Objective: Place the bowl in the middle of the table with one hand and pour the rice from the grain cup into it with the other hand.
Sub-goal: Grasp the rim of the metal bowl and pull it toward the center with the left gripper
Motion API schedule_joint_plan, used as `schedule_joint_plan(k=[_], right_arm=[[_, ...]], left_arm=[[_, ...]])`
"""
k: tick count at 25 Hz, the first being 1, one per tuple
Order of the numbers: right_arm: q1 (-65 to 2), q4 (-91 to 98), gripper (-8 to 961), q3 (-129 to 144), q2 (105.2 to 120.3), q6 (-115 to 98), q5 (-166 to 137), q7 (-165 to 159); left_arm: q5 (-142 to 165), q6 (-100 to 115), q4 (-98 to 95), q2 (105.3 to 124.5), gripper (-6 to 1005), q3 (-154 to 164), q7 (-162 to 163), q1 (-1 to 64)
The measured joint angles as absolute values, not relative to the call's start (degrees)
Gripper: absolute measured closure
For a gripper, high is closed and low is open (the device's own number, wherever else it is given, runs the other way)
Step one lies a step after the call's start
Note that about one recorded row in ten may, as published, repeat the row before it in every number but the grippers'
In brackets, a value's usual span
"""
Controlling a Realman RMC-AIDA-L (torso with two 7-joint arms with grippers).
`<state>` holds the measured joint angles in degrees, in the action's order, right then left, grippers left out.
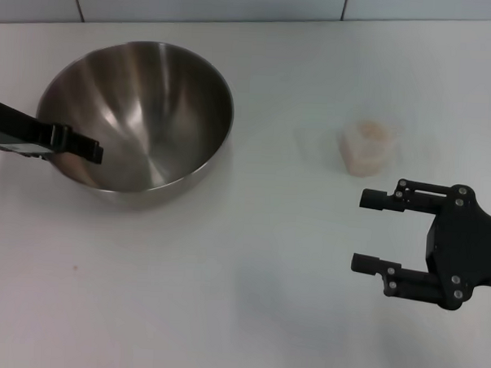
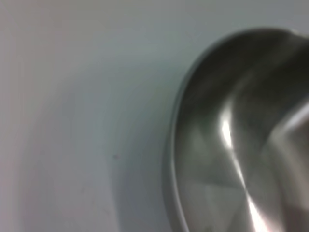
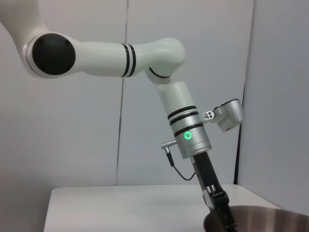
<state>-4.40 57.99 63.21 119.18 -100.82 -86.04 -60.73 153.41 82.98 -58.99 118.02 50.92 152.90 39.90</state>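
Observation:
The steel bowl [image 1: 151, 106] stands on the white table [image 1: 224, 297] at the left. My left gripper [image 1: 82, 149] is at the bowl's left rim, closing on it, with one finger inside the bowl. The left wrist view shows the bowl's inside [image 2: 241, 145] close up. The right wrist view shows the left gripper [image 3: 219, 208] on the bowl's rim [image 3: 260, 217]. The clear grain cup [image 1: 366, 147] with pale rice [image 1: 370, 132] in it stands upright to the right of the middle. My right gripper [image 1: 364, 230] is open and empty, just in front of the cup, apart from it.
A tiled wall edge [image 1: 213, 3] runs along the table's far side. Bare tabletop lies between the bowl and the cup.

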Motion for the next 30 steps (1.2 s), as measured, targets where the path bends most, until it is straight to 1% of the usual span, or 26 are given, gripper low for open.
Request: schedule_joint_plan(k=[1, 12, 18, 23, 28, 30], right_arm=[[-4.4, 58.0, 306, 63.0, 119.18, -100.8, -86.0, -60.7], [-4.7, 58.1, 306, 62.5, 119.17, -100.5, -86.0, -60.7], [-5.0, 58.0, 306, 62.5, 119.18, -100.5, -86.0, -60.6], [-5.2, 57.9, 306, 62.5, 119.18, -100.4, -86.0, -60.6], [-5.3, 57.5, 307, 62.5, 119.18, -100.4, -86.0, -60.2], [-5.4, 57.3, 307, 62.5, 119.22, -100.4, -86.0, -59.5]], left_arm=[[153.4, 82.8, -59.2, 118.05, 221, 52.1, 152.2, 39.7], [155.0, 81.6, -60.4, 118.13, 429, 55.3, 152.6, 39.7], [155.2, 81.8, -61.9, 118.13, 656, 55.3, 152.5, 39.6], [155.2, 81.9, -64.8, 118.11, 802, 55.8, 151.8, 38.8], [155.4, 82.8, -64.7, 117.88, 943, 55.4, 152.1, 38.8], [155.4, 83.0, -64.7, 117.87, 951, 55.5, 152.0, 38.8]])
